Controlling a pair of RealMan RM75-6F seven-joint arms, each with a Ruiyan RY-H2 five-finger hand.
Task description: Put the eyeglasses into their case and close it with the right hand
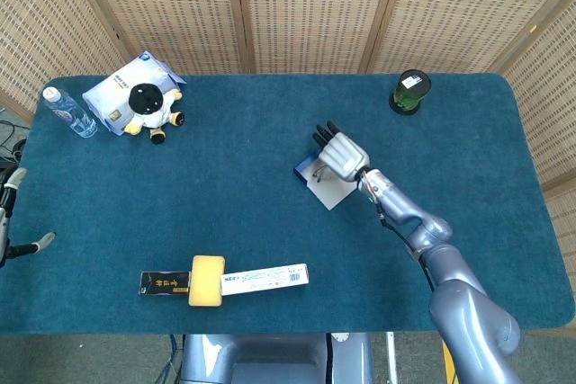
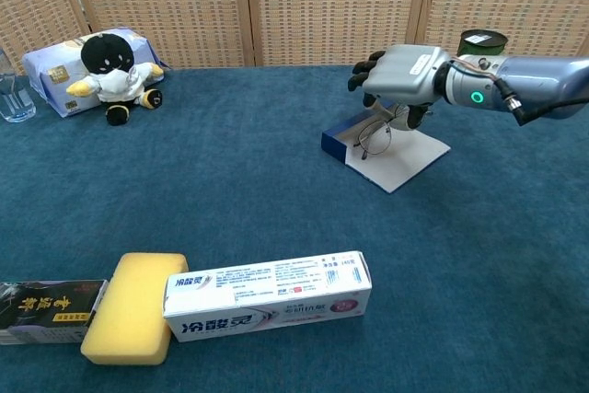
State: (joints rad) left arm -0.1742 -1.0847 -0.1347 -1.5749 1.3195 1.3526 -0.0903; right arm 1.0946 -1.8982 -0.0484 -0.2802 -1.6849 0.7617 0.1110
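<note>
Right now the right hand (image 2: 402,74) holds the thin wire-framed eyeglasses (image 2: 375,137) from above — they dangle under its curled fingers, lenses hanging down, directly over the blue tray of the open blue-and-white eyeglass case (image 2: 386,150). That case runs diagonally, its flat white lid lying toward the right arm. Far off at the table's edge, the left hand (image 1: 7,213) holds nothing, fingers apart.
</note>
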